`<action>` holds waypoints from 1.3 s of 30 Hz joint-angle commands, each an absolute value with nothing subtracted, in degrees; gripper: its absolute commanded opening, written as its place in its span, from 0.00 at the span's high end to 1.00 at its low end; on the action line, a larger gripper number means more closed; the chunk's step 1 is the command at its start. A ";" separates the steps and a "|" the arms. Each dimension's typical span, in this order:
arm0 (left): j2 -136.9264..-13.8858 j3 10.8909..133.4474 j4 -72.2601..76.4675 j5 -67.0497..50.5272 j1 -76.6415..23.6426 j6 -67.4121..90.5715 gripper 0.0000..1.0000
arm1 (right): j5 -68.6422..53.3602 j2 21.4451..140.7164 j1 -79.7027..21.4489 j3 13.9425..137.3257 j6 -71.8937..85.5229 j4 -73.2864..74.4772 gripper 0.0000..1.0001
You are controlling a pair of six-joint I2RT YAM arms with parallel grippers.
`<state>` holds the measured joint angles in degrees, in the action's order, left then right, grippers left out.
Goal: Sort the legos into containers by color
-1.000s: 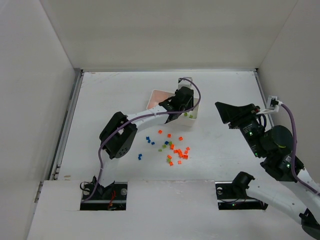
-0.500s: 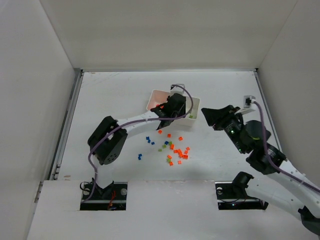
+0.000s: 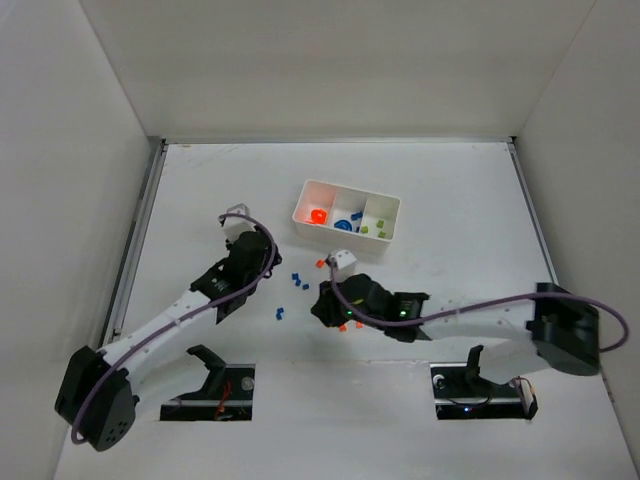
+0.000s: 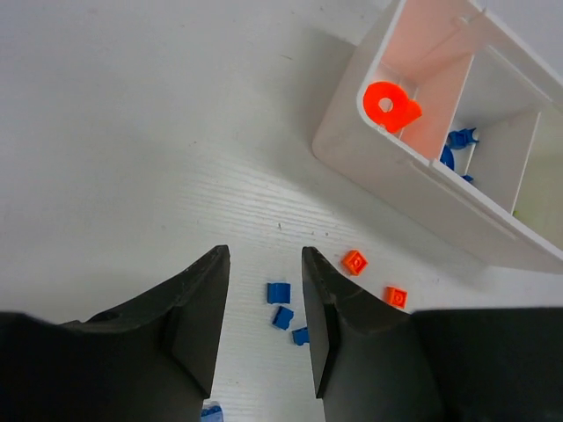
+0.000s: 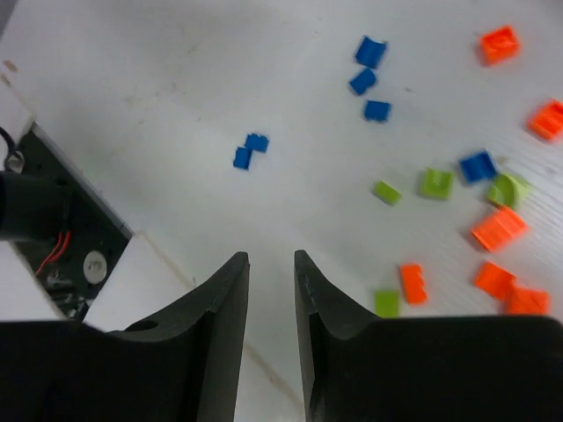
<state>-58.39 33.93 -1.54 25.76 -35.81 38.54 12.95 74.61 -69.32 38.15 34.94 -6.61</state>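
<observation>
The left tool [image 4: 262, 264] had been drawn back from the tray [image 4: 413, 198] toward 8 o'clock, slightly parted and empty. The right tool [image 5: 268, 259], narrowed yet holding nothing, had been swung over the loose legos [image 5: 497, 227] at 6 o'clock of the tray, so another pick was judged due. A clash beside the blue pieces [image 3: 298, 280] was judged possible.

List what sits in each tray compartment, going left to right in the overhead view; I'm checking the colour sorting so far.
In the white tray: orange-red piece → blue pieces → yellow-green pieces.
</observation>
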 commanded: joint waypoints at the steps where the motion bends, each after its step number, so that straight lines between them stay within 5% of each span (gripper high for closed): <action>1: -51.43 30.07 -1.49 25.58 -33.80 41.31 0.64 | 14.14 87.42 -71.76 48.49 31.21 -12.84 0.65; 8: -42.90 22.25 -3.60 20.13 -25.11 43.32 0.63 | 18.10 104.22 -75.71 59.58 28.48 -11.69 0.59; 21: -39.29 16.08 -2.90 12.39 -16.13 45.09 0.63 | 26.88 113.47 -76.33 66.71 27.07 -6.42 0.58; 34: -39.28 17.92 -2.72 12.13 -16.39 43.33 0.62 | 30.06 111.10 -77.82 65.13 26.81 -4.66 0.87; 39: -40.08 19.25 -2.03 13.44 -19.90 41.75 0.63 | 29.97 102.24 -77.39 60.92 26.72 -6.76 0.89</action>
